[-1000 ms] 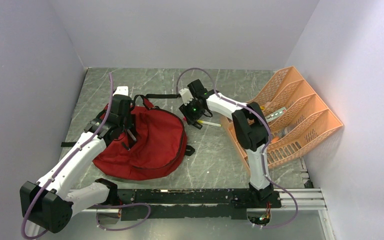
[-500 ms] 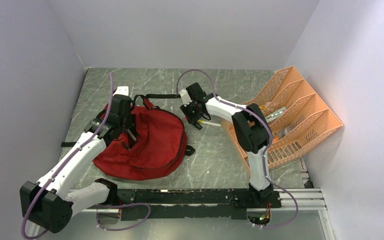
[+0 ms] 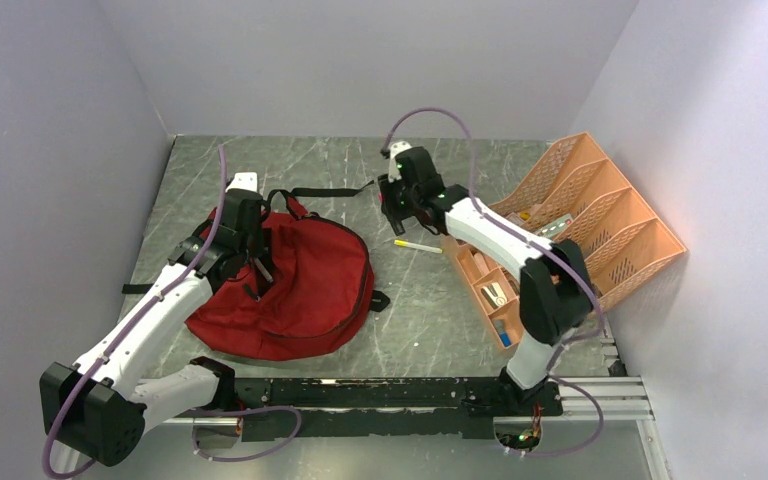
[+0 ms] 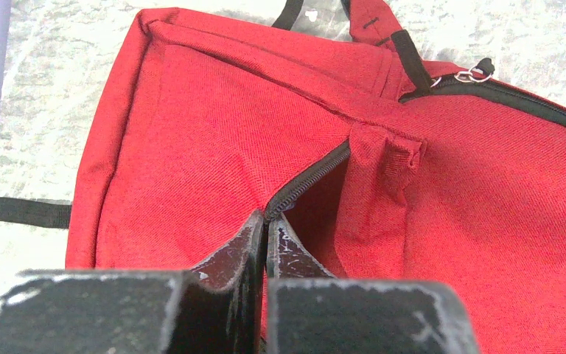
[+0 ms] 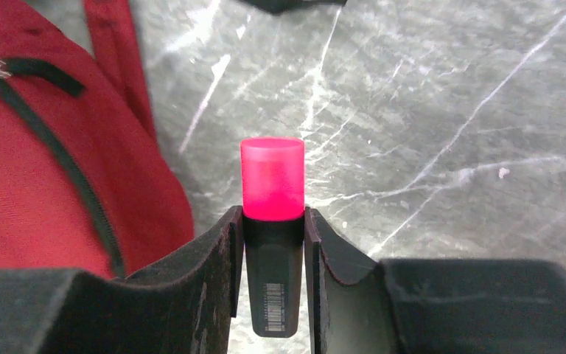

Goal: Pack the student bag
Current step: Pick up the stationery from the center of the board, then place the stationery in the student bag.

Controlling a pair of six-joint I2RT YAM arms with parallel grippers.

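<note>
**Status: bag on worktop, marker in right end effector**

View differences. The top view alone shows the full layout: the bag lies flat on the left half of the worktop, and the organiser stands at the right edge. Only the right wrist view shows the marker, which has a pink cap and a black barrel. Only the left wrist view shows the bag's zipper parted into a short dark slit.

End effectors. The left end effector has its fingers pressed together, with the tips at the near end of the slit. Whether fabric is caught between them cannot be told. The right end effector pinches the marker by its barrel and hangs above bare worktop, right of the bag's far corner.

Orientation. The bag's handle end points to the far wall. Its long axis runs from near-left to far-right. The marker lies across the fingers, with the cap projecting to one side.

Count. One bag, one marker, one organiser, and one yellow pen, which lies on the worktop between the bag and the organiser.
</note>
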